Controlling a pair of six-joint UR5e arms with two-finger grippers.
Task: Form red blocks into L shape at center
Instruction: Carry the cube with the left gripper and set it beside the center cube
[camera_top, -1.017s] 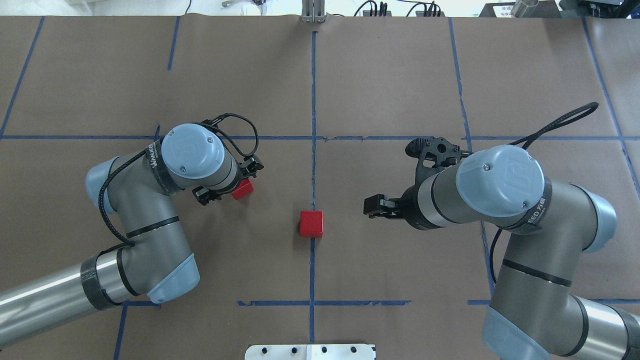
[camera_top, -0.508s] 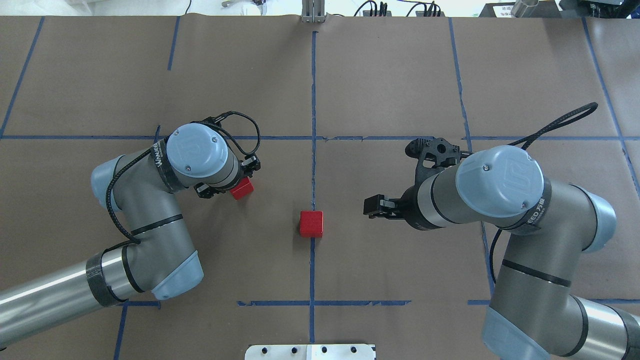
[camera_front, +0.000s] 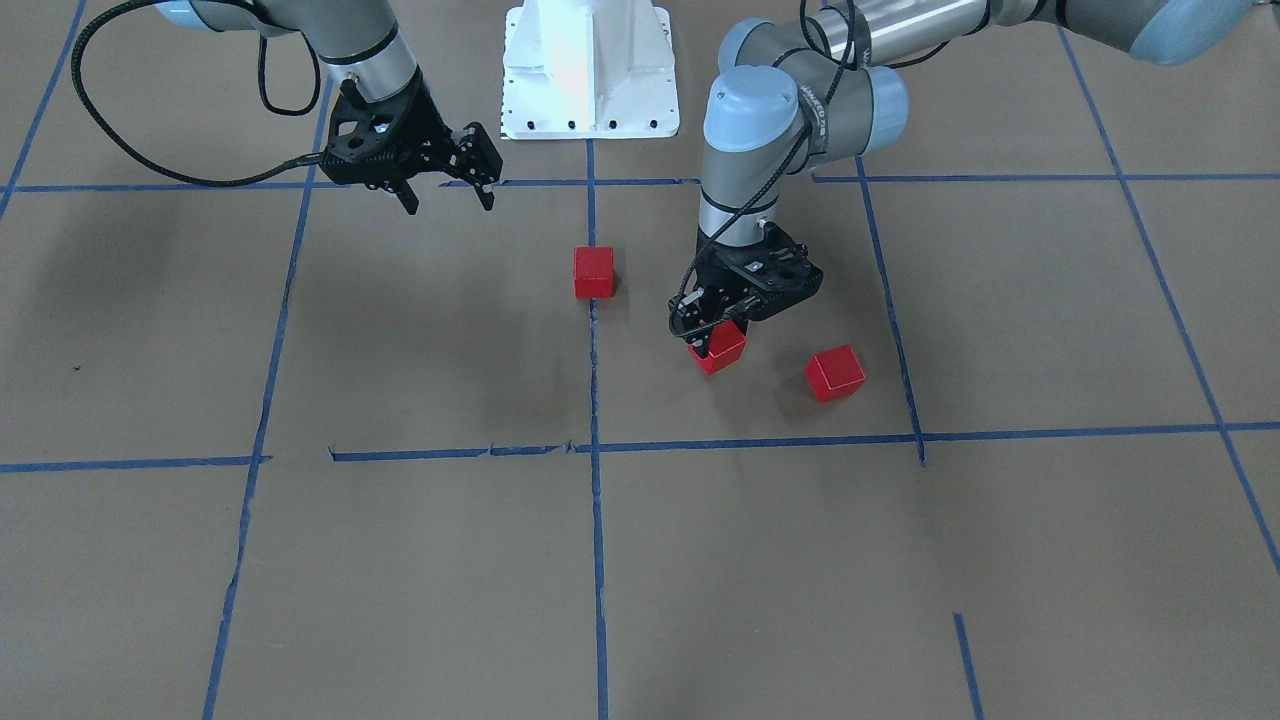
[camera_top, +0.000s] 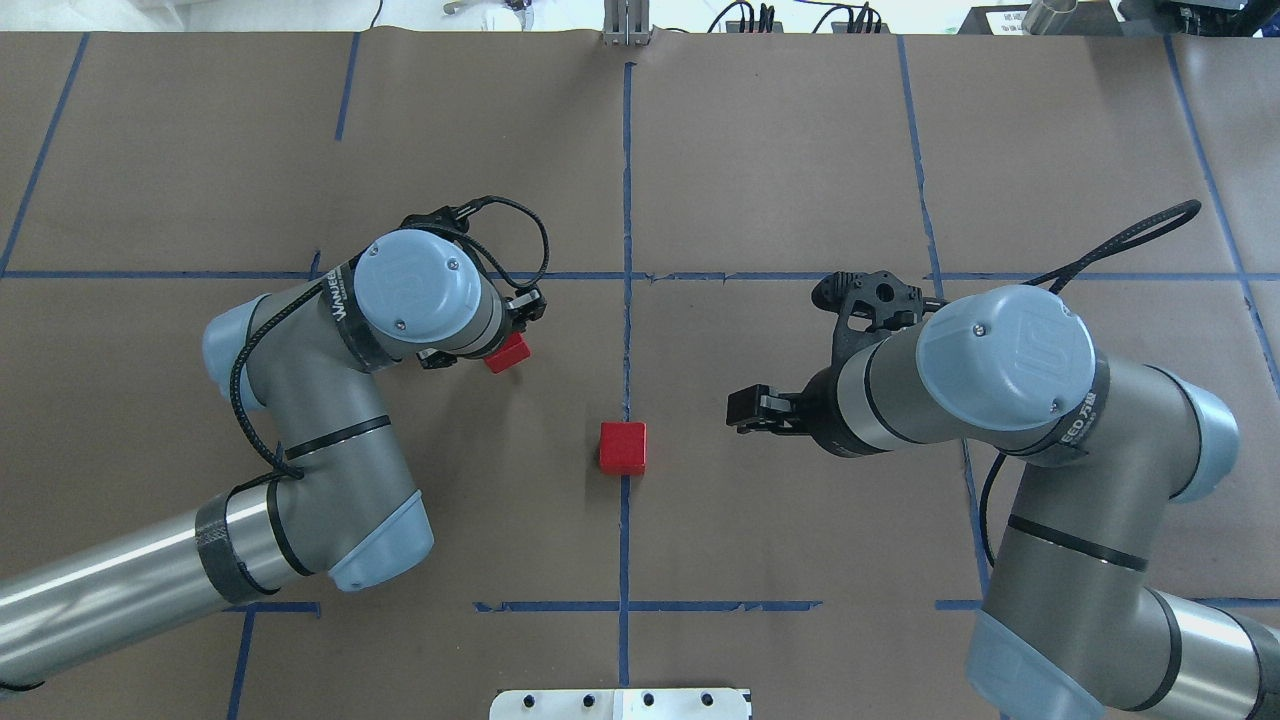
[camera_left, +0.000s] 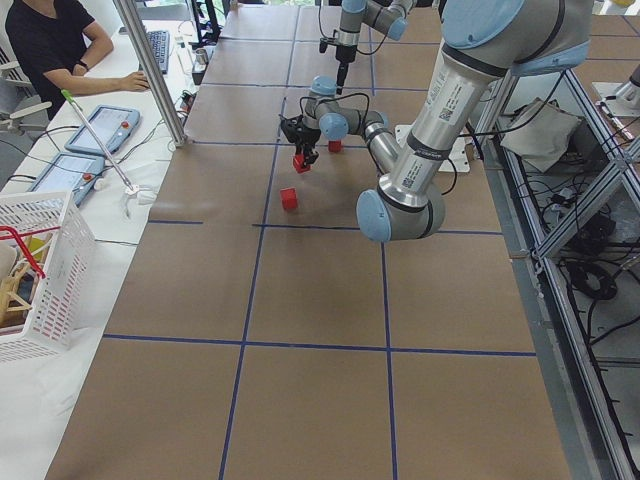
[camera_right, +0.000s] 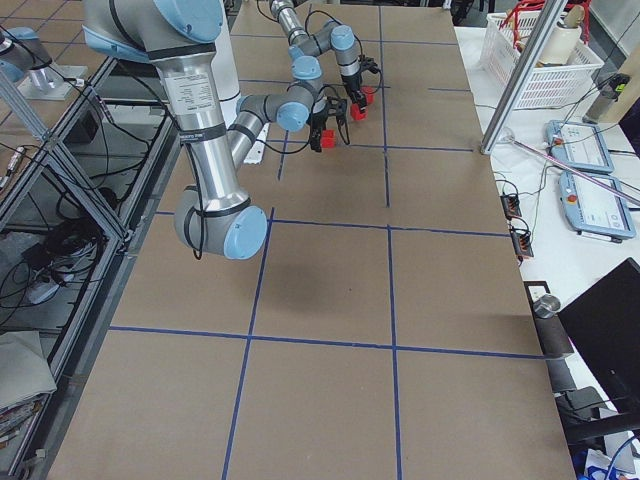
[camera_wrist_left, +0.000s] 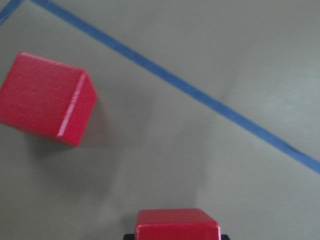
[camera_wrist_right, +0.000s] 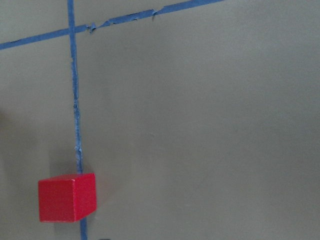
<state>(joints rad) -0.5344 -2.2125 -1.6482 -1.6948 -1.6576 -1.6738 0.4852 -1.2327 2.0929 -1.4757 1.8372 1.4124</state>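
left gripper (camera_front: 722, 338): clamped on held red block (camera_front: 722, 352), near the blue tape line (camera_front: 596, 520)
right gripper (camera_front: 449, 205): jaws wide apart
middle red block (camera_front: 593, 272): sitting right on that line
third red block (camera_front: 835, 373): loose, near the held one

We're seeing bright, even light coming from above, and it's throwing only soft, smudgy shadows onto the brown paper (camera_front: 420, 330). The white robot base (camera_front: 590, 60) is blowing out into glare. In the left wrist view we're losing focus: the gripped red block (camera_wrist_left: 177, 225) is blurring at the bottom edge, while the loose red block (camera_wrist_left: 45, 95) is catching a sheen along one edge.
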